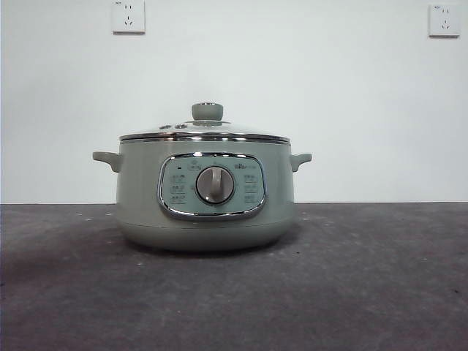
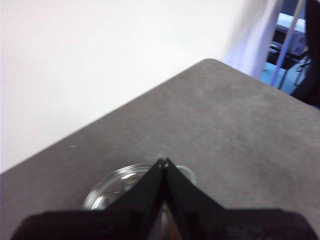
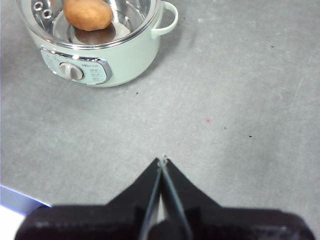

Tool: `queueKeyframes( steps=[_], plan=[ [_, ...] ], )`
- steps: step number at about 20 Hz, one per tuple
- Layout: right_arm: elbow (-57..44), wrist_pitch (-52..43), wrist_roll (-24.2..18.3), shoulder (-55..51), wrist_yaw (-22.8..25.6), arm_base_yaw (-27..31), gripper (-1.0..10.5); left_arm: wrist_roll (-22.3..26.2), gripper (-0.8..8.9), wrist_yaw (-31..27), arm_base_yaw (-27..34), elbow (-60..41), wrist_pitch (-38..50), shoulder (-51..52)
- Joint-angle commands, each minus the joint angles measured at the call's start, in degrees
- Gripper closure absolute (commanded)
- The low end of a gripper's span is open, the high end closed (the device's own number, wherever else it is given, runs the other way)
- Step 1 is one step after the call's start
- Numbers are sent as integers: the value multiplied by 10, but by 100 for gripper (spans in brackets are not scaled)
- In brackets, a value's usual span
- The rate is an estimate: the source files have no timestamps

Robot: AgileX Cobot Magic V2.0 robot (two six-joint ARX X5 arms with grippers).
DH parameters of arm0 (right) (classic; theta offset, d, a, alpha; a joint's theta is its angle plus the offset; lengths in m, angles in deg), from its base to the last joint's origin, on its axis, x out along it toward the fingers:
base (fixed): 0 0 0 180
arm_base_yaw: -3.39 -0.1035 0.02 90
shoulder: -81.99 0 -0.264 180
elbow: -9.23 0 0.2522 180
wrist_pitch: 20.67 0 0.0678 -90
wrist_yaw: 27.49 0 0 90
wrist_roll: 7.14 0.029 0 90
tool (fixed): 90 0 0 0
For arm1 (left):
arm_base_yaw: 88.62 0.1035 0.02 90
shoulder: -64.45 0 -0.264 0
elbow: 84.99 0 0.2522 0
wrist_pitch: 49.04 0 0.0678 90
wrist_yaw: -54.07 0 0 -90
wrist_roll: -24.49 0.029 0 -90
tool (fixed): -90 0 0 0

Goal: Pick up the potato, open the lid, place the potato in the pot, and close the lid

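The pot (image 1: pixel 205 197) stands in the middle of the grey table (image 1: pixel 380 292), its dial facing the near edge and a small handle out to each side. The lid (image 1: pixel 205 134) sits flat on the pot's rim, knob up, so the pot is closed. Through the glass, seen from the right wrist view, the potato (image 3: pixel 88 13) lies on the shiny bottom inside the pot, toward one side. To my judgement every step of the task is done: the potato is in and the lid is back on, which is likely why both arms are clear of the pot.

The left gripper (image 2: pixel 164 161) is held high up, well away from the pot and its lid; its jaws are pressed together and grasp nothing. The right gripper (image 3: pixel 162 159) is well apart from the pot over bare table, jaws likewise clenched on nothing. Neither arm shows in the front view.
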Motion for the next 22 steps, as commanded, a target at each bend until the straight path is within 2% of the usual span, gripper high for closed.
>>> queueKeyframes(
  steps=[1,3,6,10,12,15,17,19,22],
  plan=[
    [-6,14,2,0,3,0,945,16,816,-4,14,-70,0,80],
    [-6,14,2,0,3,0,945,10,816,-20,27,-195,0,163],
    [-6,14,2,0,3,0,945,9,816,-107,70,-427,1,295],
    [-6,14,2,1,3,0,945,-33,816,-124,164,-706,23,448],
    [-6,14,2,3,3,0,945,-26,816,-124,209,-860,146,542],
    [-6,14,2,3,3,0,945,-1,816,-123,258,-1102,436,689],
    [-6,14,2,4,3,0,945,-3,816,-108,283,-1241,611,770],
    [-6,14,2,3,3,0,945,-3,816,-78,301,-1350,722,838],
    [-6,14,2,4,3,0,945,-3,816,-74,307,-1441,754,901]
  ],
)
